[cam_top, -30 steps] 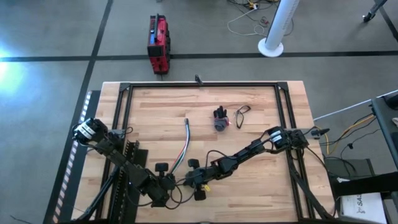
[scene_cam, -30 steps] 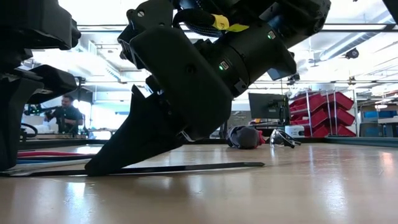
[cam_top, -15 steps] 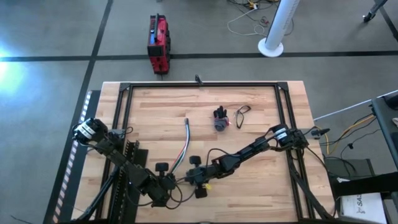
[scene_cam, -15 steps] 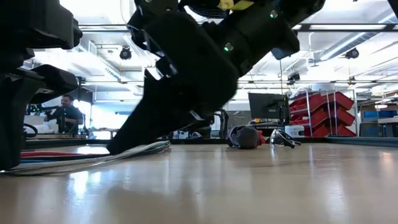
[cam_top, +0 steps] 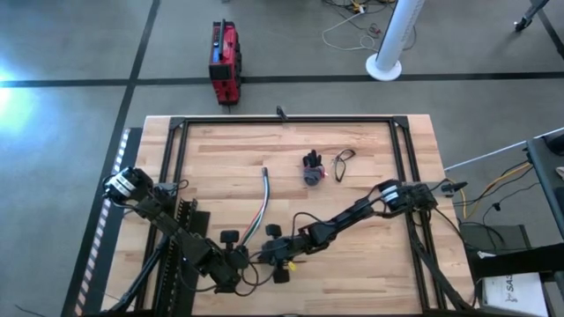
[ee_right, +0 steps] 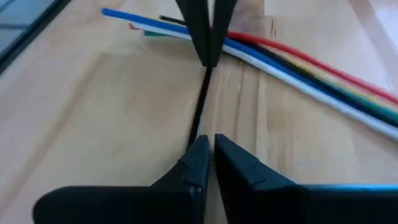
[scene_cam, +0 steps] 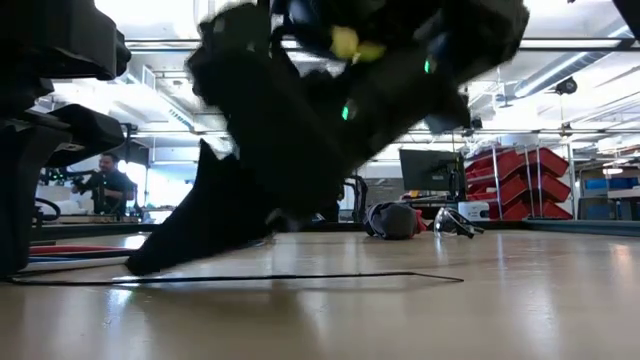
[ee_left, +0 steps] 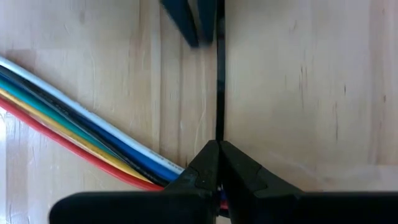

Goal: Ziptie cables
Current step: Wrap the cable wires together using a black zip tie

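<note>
The cables (cam_top: pixel 260 207), a bundle of coloured wires, lie on the wooden table and run from its middle toward the near edge. The ziptie (scene_cam: pixel 300 277), a thin black strap, lies flat along the table near the cables' near end (ee_left: pixel 81 130). My left gripper (cam_top: pixel 247 259) and my right gripper (cam_top: pixel 268 255) face each other tip to tip there, only the left one shut on the ziptie. In the left wrist view the cables pass under my left gripper (ee_left: pixel 219 149). My left gripper pinches the ziptie between its two fingertips; the strap (ee_left: pixel 219 124) comes straight out from between them and runs along the tabletop toward the other gripper. My right gripper is beside the ziptie (ee_right: pixel 200 127) with its fingertips slightly apart, slanting down to the table (scene_cam: pixel 140 268). The strap runs on past the fingers toward my left gripper's fingers (ee_right: pixel 208 37). A long free part (scene_cam: pixel 400 277) lies on the table behind the fingers.
A small dark bundle (cam_top: pixel 312 169) and a black wire loop (cam_top: pixel 342 160) lie toward the far right of the table. Black frame rails (cam_top: pixel 282 120) border the table. A red box (cam_top: pixel 224 62) stands on the floor beyond. A person (scene_cam: pixel 105 185) sits far off.
Half a second ago my right gripper was raised and tipped, with the ziptie out of the low view; it has come back down to the table near the cables' end. The ziptie lies along the table again and reaches a little farther out.
</note>
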